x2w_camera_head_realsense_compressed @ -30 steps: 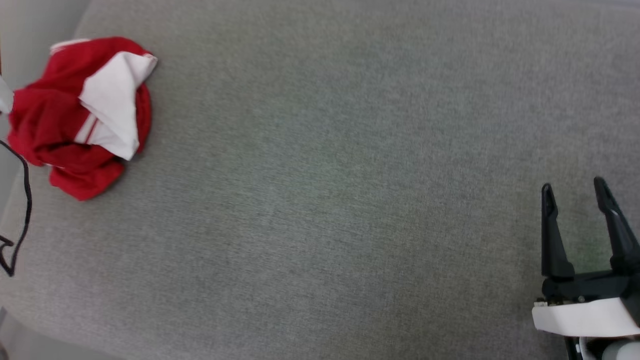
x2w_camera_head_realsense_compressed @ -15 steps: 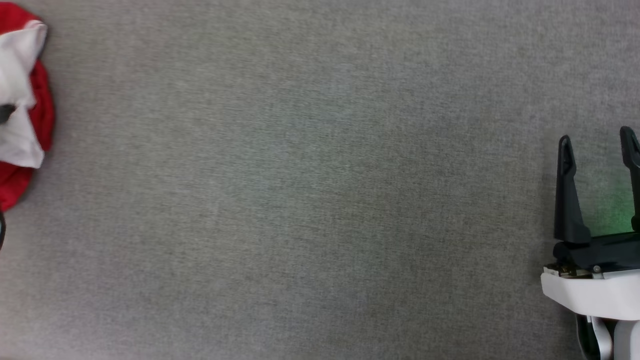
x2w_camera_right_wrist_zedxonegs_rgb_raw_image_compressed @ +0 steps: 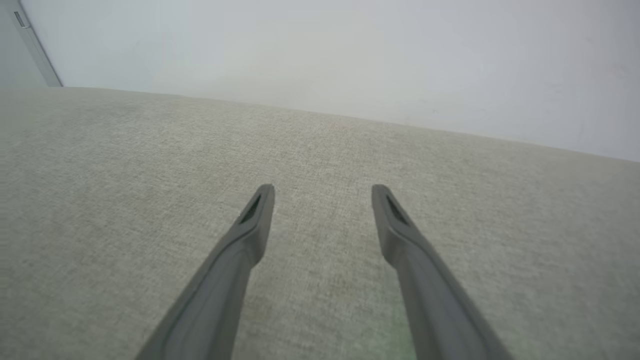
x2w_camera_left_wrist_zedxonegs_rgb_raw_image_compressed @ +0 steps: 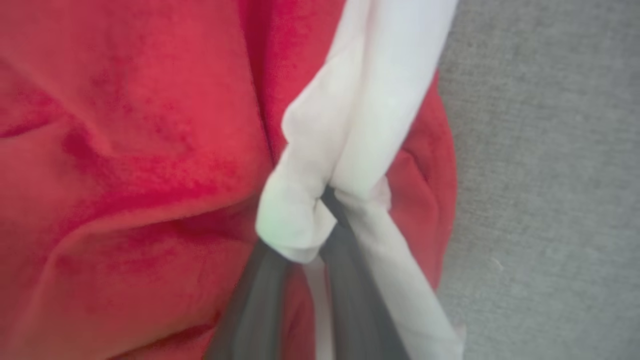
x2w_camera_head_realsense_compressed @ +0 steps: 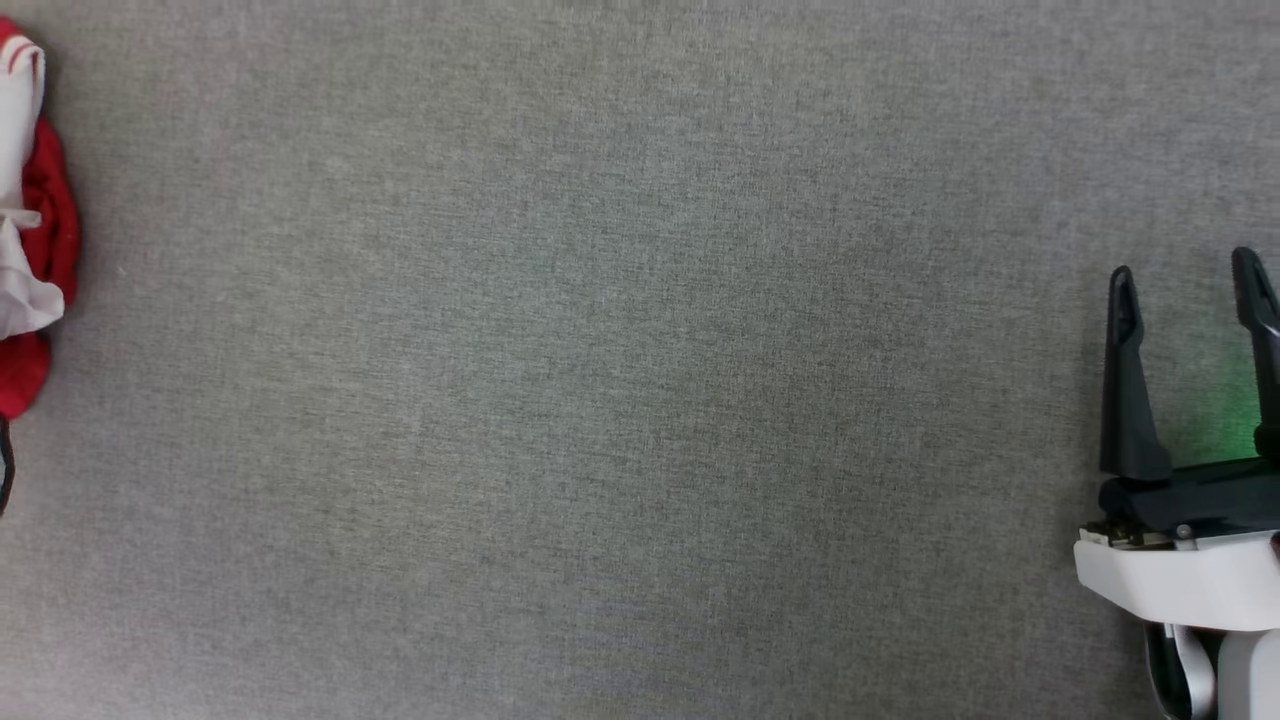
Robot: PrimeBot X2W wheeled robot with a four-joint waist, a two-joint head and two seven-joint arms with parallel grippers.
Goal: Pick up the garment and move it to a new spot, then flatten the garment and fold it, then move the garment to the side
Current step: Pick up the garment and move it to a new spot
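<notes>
Shirt (x2w_camera_head_realsense_compressed: 50,200): red and white, bunched at the head view's far left edge.
Left gripper (x2w_camera_left_wrist_zedxonegs_rgb_raw_image_compressed: 307,230): in its wrist view, pinching a white fold of the shirt.
Right gripper (x2w_camera_head_realsense_compressed: 1185,290): wide open, holding nothing.
Table (x2w_camera_head_realsense_compressed: 640,400): bare gray room between them.

The garment (x2w_camera_head_realsense_compressed: 38,215) is seen at the far left edge of the cloth-covered surface (x2w_camera_head_realsense_compressed: 600,400). The right gripper (x2w_camera_head_realsense_compressed: 1183,266) is set well apart, at the lower right. A fold of the garment is caught between the fingers of the left gripper (x2w_camera_left_wrist_zedxonegs_rgb_raw_image_compressed: 322,202). A wall (x2w_camera_right_wrist_zedxonegs_rgb_raw_image_compressed: 350,50) is found behind the surface.
</notes>
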